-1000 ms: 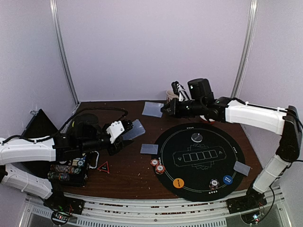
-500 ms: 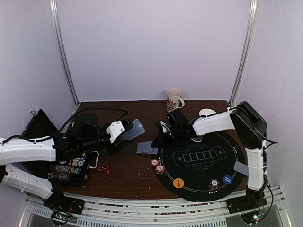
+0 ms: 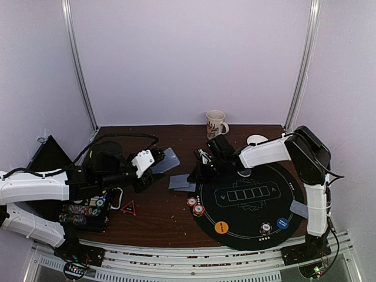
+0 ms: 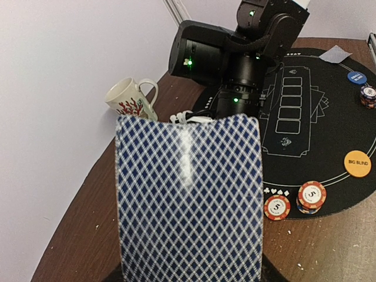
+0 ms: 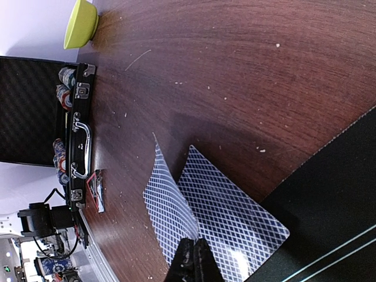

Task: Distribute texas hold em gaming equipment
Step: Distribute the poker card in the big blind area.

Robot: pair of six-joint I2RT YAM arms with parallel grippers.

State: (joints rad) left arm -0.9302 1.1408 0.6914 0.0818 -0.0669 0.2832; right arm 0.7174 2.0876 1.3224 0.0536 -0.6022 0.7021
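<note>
My left gripper (image 3: 154,160) is shut on a stack of grey-blue-backed playing cards (image 3: 166,158) above the table's left half; the stack (image 4: 188,200) fills the left wrist view and hides the fingers. My right gripper (image 3: 195,171) is shut on one bent card (image 5: 170,205), its fingertips (image 5: 196,247) low over the left edge of the black mat (image 3: 247,217). A second card (image 5: 235,217) lies flat beside it, one corner on the mat. Two striped chips (image 3: 195,205) sit at the mat's left rim, and one chip (image 3: 265,227), an orange button (image 3: 221,227) and a blue button (image 3: 282,223) sit near its front.
Another card (image 3: 299,207) lies at the mat's right edge. A white patterned mug (image 3: 215,124) stands at the back. An open black case with chips (image 3: 85,212) and a small red triangle (image 3: 128,205) are at front left. A green bowl (image 5: 81,23) sits beyond the case.
My right arm has swung from the back of the table down to the mat's left edge with a card in its grip. The left arm has not moved.
</note>
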